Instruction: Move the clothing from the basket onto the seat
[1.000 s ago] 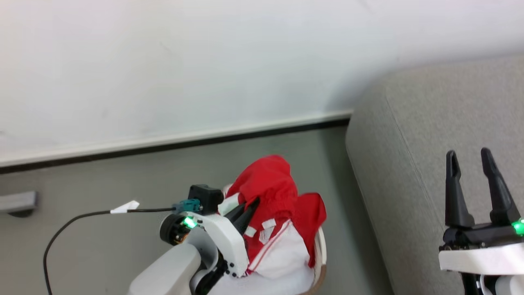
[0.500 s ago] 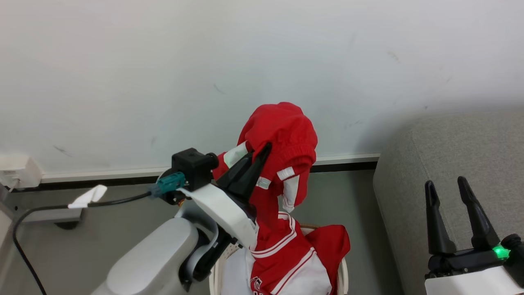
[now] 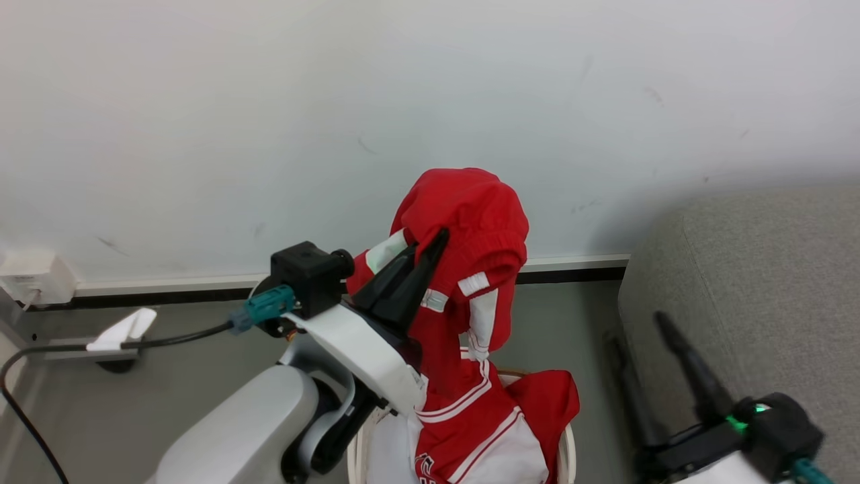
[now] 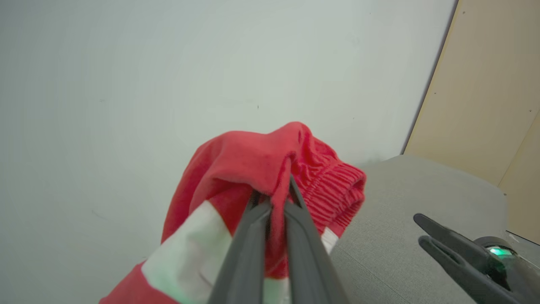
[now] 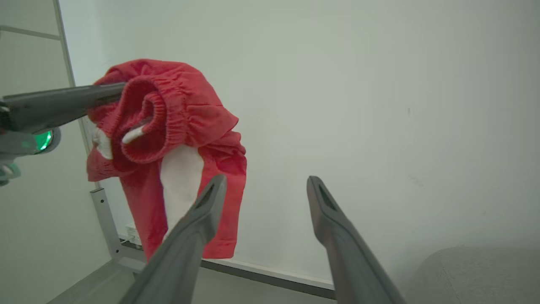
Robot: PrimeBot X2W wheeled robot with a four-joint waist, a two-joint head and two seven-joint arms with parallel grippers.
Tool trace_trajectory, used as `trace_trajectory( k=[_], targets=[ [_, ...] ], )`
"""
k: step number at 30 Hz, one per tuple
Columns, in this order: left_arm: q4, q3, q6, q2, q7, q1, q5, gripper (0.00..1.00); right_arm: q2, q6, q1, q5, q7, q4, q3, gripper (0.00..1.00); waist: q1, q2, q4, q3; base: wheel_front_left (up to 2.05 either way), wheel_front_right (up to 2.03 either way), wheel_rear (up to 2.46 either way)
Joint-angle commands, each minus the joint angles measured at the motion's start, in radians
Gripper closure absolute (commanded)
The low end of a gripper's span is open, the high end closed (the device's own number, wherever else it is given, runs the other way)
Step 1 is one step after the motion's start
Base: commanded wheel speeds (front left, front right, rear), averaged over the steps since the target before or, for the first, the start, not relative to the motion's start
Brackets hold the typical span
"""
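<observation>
My left gripper (image 3: 433,236) is shut on a bunch of red clothing (image 3: 474,215) with white panels, held up in front of the wall. The fabric hangs down to a red-and-white jersey (image 3: 484,430) lying in the cream basket (image 3: 570,452) at the bottom edge. In the left wrist view the closed fingers (image 4: 253,236) pinch a fold of the clothing (image 4: 249,160). The grey seat (image 3: 772,282) stands to the right. My right gripper (image 3: 635,327) is open and blurred beside the seat's edge, holding nothing. In the right wrist view its fingers (image 5: 266,180) spread wide, with the clothing (image 5: 177,109) up to the left.
A white wall with a dark baseboard (image 3: 571,274) runs behind. A black cable (image 3: 175,334) with a white tag trails from my left wrist over the grey floor. A wall socket (image 3: 30,279) and a metal bracket (image 3: 64,349) sit at the far left.
My left gripper has lifted the red clothing well above the basket, and the head view has tilted up. The right gripper has moved sideways and tipped leftward, blurred in motion.
</observation>
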State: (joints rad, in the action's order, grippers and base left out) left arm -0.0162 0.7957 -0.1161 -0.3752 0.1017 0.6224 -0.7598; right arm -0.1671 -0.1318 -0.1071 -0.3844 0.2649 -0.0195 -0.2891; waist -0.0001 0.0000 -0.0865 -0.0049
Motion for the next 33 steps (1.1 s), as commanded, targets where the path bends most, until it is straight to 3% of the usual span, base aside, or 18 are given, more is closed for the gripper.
trace_trajectory(
  k=[1, 12, 20, 28, 29, 30, 31, 33],
  targets=[
    [0.007, 0.005, -0.004, 0.003, 0.0, -0.013, 0.003, 1.0, -0.011, 0.002, -0.023, 0.005, -0.001, -0.018, -0.057, 0.0, 0.0001, 0.0, 0.003, 0.001, 0.0, 0.0, 0.0],
    [-0.007, 0.065, 0.021, 0.067, 0.0, -0.008, 0.008, 1.0, 0.025, 0.002, -0.155, 0.03, -0.001, -0.193, -0.236, 0.0, 0.0001, 0.0, 0.062, -0.002, 0.0, 0.0, 0.0],
    [-0.02, 0.124, 0.05, 0.124, -0.008, -0.017, 0.002, 1.0, 0.057, 0.002, -0.246, 0.135, -0.001, -0.359, -0.201, 0.0, 0.0001, 0.0, 0.14, -0.011, 0.0, 0.0, 0.0],
    [-0.028, 0.165, 0.072, 0.149, -0.021, -0.031, -0.011, 1.0, 0.058, 0.002, -0.289, 0.149, -0.001, -0.414, -0.203, 0.0, 0.0001, 0.0, 0.201, -0.021, 0.0, 0.0, 0.0],
    [-0.029, 0.166, 0.072, 0.15, -0.022, -0.032, -0.014, 1.0, 0.058, 0.002, -0.292, 0.142, -0.001, -0.417, -0.204, 0.11, 0.0001, 0.0, 0.206, -0.022, 0.0, 0.0, 0.0],
    [-0.031, 0.166, 0.071, 0.15, -0.022, -0.034, -0.015, 1.0, 0.056, 0.002, -0.293, 0.136, -0.001, -0.418, -0.204, 0.93, 0.0001, 0.0, 0.212, -0.024, 0.0, 0.0, 0.0],
    [-0.033, 0.165, 0.068, 0.149, -0.022, -0.034, -0.016, 1.0, 0.057, 0.002, -0.294, 0.128, -0.001, -0.417, -0.205, 1.0, 0.0001, 0.0, 0.216, -0.024, 0.0, 0.0, 0.0],
    [-0.039, 0.16, 0.065, 0.145, -0.019, -0.036, -0.019, 1.0, 0.055, 0.002, -0.29, 0.11, -0.001, -0.411, -0.207, 1.0, 0.0001, 0.0, 0.221, -0.025, 0.0, 0.0, 0.0]
  ],
)
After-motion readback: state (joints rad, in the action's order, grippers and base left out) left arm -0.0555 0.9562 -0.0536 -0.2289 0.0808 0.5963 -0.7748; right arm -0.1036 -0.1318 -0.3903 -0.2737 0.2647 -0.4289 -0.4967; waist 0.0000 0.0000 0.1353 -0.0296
